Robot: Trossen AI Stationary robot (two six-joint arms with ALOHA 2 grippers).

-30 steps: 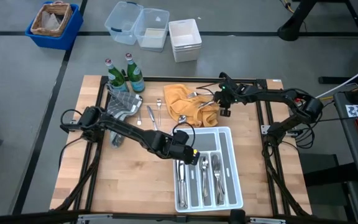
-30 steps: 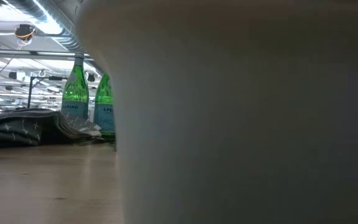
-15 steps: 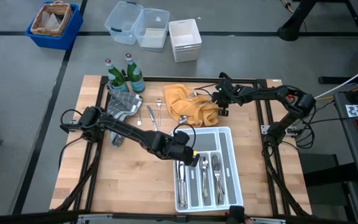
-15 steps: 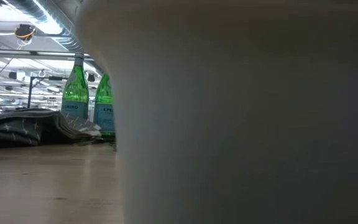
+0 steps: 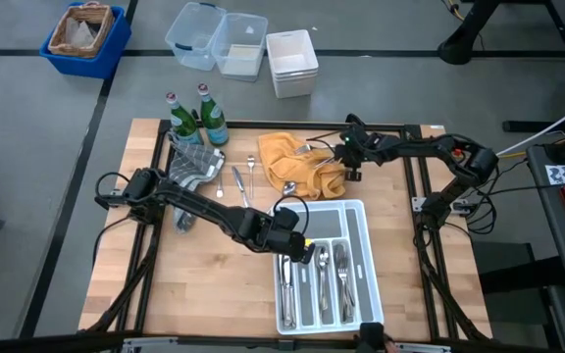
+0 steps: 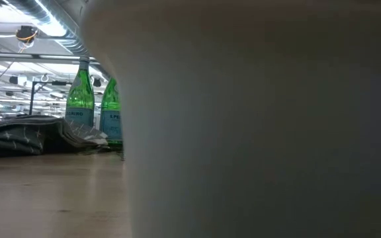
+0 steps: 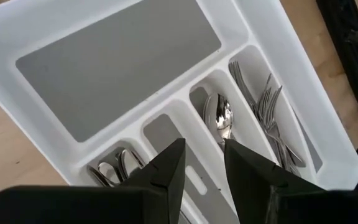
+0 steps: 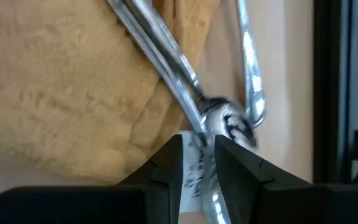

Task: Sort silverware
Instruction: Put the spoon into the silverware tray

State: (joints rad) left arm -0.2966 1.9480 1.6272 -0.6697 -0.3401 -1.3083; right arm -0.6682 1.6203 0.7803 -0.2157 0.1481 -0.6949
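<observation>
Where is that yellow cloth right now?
In the high view, the yellow cloth lies crumpled at the table's far edge, right of the two green bottles and just beyond the white cutlery tray, with silverware on it.

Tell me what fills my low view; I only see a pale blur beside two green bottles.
Observer: Probably a wall of the white tray, which lies at the table's front edge in the high view.
Operator: Where is the left gripper?
Observer: The left gripper hangs open and empty over the tray's narrow compartments, near a spoon.
Operator: And the right?
Observer: The right gripper is at silverware lying on the yellow cloth.
</observation>
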